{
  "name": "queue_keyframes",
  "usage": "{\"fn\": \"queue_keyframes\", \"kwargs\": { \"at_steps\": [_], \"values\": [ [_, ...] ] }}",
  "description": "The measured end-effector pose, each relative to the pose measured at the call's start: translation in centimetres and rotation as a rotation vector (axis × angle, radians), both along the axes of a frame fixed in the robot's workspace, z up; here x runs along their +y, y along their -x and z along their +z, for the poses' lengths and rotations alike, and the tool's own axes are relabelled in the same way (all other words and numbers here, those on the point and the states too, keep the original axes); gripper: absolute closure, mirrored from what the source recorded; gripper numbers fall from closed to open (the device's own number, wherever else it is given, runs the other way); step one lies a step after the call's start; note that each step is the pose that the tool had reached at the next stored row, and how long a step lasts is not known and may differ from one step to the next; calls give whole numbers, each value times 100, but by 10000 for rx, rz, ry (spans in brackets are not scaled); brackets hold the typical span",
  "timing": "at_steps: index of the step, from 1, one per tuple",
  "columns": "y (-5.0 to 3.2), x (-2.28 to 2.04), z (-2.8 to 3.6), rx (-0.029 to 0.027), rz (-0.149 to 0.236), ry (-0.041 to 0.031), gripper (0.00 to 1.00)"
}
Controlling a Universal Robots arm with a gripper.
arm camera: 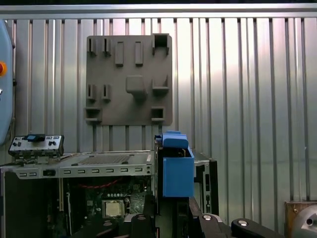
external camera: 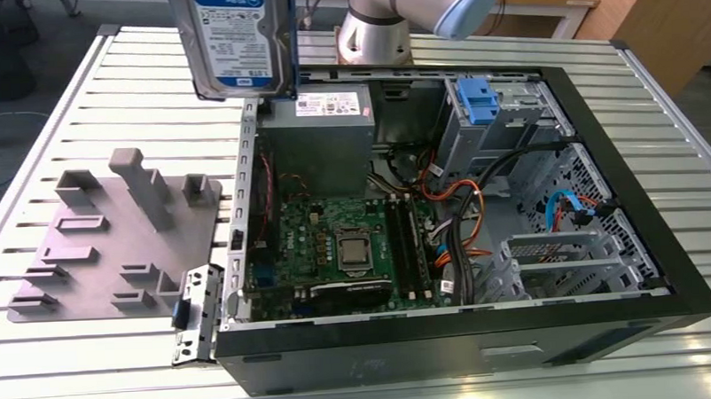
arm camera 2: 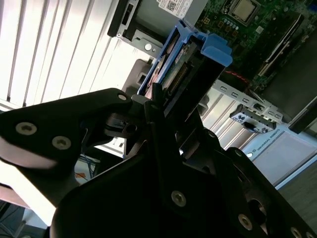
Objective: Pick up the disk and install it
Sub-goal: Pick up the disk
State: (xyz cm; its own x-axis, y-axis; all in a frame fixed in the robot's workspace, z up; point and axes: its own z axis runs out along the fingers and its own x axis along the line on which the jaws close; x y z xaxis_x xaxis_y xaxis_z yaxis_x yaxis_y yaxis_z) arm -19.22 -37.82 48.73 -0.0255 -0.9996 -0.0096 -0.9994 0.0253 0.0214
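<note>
In the air over the slatted table (external camera: 104,111), close to the open computer case (external camera: 455,338), the disk (external camera: 237,39) hangs upright, clenched between the claw (arm camera 2: 166,106) fingers.

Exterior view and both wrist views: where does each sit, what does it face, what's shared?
Exterior view: off the arm, looking down into the open computer case; arm behind it.
Second wrist view: behind the jaws, looking along the disk toward the case.
First wrist view: on the wrist, facing the grey fixture plate past the jaws.
All share the disk.
</note>
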Motion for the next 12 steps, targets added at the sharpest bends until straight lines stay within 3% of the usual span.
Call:
{"fn": "queue_keyframes", "kwargs": {
  "at_steps": [8,9,12],
  "values": [
    [-268,0,-1,0,1,0,65],
    [-338,0,-2,0,0,0,65],
    [-445,0,-2,0,1,0,65]
  ]
}}
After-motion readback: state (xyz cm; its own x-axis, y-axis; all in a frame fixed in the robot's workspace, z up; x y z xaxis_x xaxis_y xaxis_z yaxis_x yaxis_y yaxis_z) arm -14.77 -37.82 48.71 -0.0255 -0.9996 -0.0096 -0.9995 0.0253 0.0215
